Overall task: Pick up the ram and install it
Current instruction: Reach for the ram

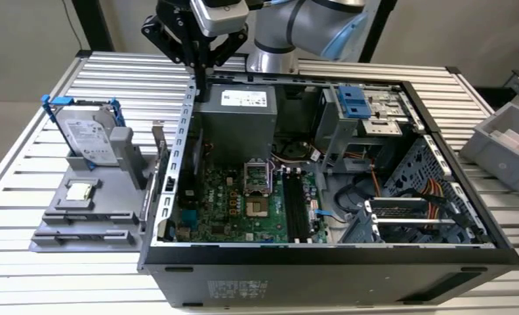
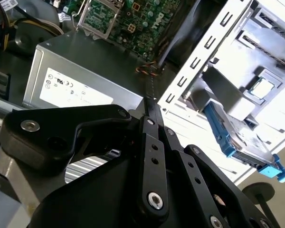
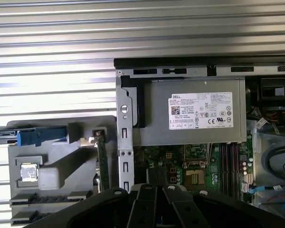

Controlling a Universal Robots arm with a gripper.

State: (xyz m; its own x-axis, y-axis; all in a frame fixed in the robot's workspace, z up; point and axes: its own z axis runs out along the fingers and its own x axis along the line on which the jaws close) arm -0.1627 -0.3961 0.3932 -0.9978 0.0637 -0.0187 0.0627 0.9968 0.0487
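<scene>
The ram (image 3: 103, 164) is a thin dark stick lying lengthwise in a long slot at the front of the grey holder (image 3: 52, 178), beside the case. In the exterior view it shows as a long dark strip between grey end blocks at the holder's front. My gripper (image 1: 203, 90) hangs above the case's rear corner by the power supply, higher than the ram and off to one side of it. Its black fingers (image 2: 151, 114) meet at the tips, shut with nothing between them, and the first wrist view catches them too (image 3: 156, 176). The long black motherboard slots (image 1: 296, 210) lie open inside the case.
The open computer case (image 1: 329, 252) fills the middle of the slatted table, with the grey power supply (image 1: 237, 111) at its rear. A silver hard drive in a blue frame (image 1: 88, 134) stands on the holder. A grey bin (image 1: 504, 147) sits at the exterior view's right.
</scene>
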